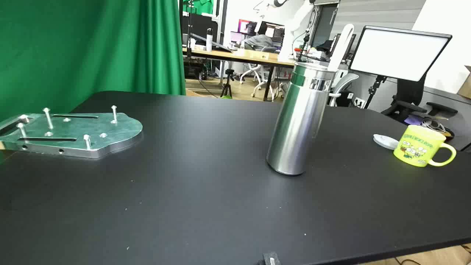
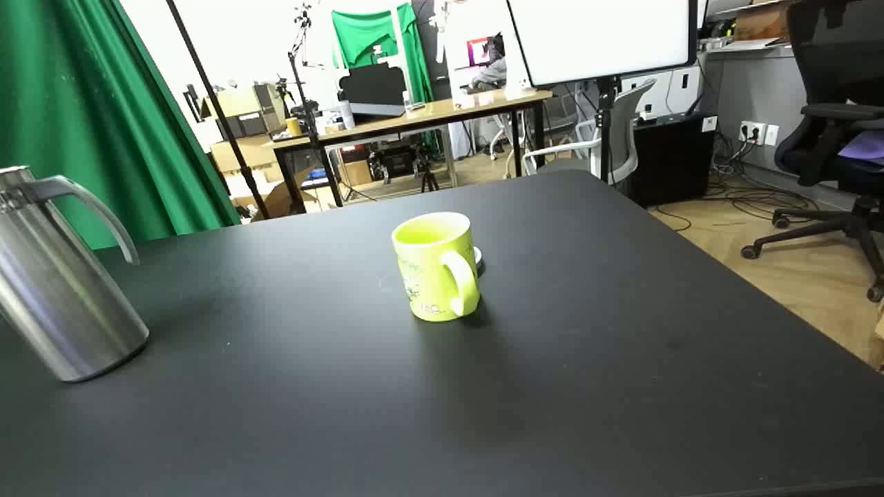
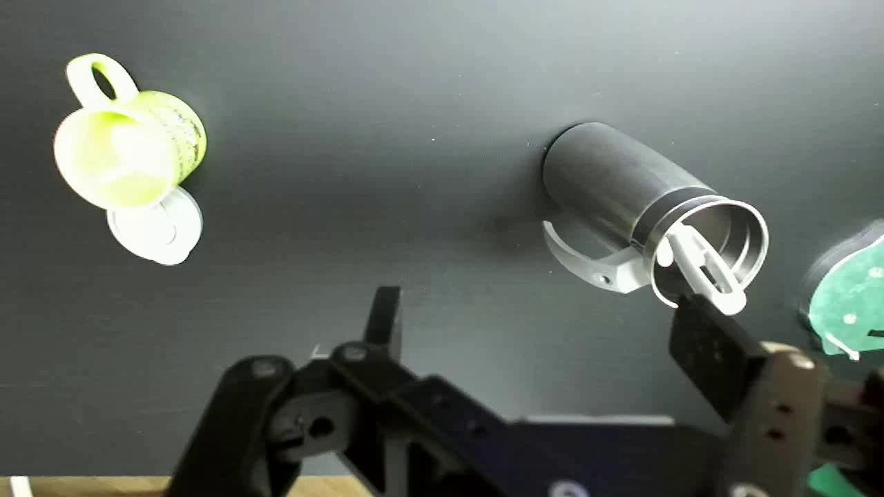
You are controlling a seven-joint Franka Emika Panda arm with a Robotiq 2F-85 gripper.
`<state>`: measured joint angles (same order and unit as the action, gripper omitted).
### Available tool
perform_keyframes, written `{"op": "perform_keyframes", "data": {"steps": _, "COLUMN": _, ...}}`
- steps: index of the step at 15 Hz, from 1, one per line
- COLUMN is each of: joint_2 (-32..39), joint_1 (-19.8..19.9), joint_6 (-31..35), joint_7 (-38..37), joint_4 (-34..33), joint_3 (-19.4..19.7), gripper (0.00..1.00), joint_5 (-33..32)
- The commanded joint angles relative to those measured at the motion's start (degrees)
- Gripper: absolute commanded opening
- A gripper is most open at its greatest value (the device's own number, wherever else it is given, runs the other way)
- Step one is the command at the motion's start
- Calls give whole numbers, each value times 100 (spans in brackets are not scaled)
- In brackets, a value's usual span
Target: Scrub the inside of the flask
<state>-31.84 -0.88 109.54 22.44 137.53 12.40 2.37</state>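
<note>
The tool (image 3: 542, 310) has its fingers (image 3: 715, 355) spread wide apart, the worktop (image 3: 428, 186) showing between their tips. Ahead of the tool, near one finger, the brushed stainless-steel flask (image 3: 615, 172) stands upright, its mouth uncovered. Its curved grey grip (image 3: 590, 266) reaches across in front of the gap between the fingers. In an exterior view, a white slotted handle (image 1: 340, 49) rises from the flask's mouth, its lower end hidden inside; in the wrist view its top shows just beside the tip of the nearer finger, and I cannot tell whether they touch. Ahead of the opposite finger and well out to its side, a yellow-green printed mug (image 3: 131, 152) stands upright, its loop turned away from the tool. A white round lid (image 3: 162, 231) lies just beside the mug, on the side towards the tool. Farther outward than the flask, past the finger near it, lies a green-faced metal plate (image 3: 849, 293) with upright bolts.
</note>
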Motion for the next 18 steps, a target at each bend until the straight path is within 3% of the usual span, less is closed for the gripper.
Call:
{"op": "perform_keyframes", "data": {"steps": 1, "joint_2": 13, "joint_1": 78, "joint_6": -15, "joint_7": 33, "joint_4": -15, "joint_3": -66, "gripper": 100, "joint_5": 39}}
{"op": "perform_keyframes", "data": {"steps": 14, "joint_2": 6, "joint_1": 78, "joint_6": -11, "joint_7": 34, "joint_4": -17, "joint_3": -65, "gripper": 100, "joint_5": 38}}
{"op": "perform_keyframes", "data": {"steps": 17, "joint_2": 207, "joint_1": 105, "joint_6": 27, "joint_7": -306, "joint_4": -115, "joint_3": -284, "gripper": 100, "joint_5": -25}}
{"op": "perform_keyframes", "data": {"steps": 18, "joint_2": 218, "joint_1": -12, "joint_6": 93, "joint_7": -73, "joint_4": -108, "joint_3": -293, "gripper": 100, "joint_5": 60}}
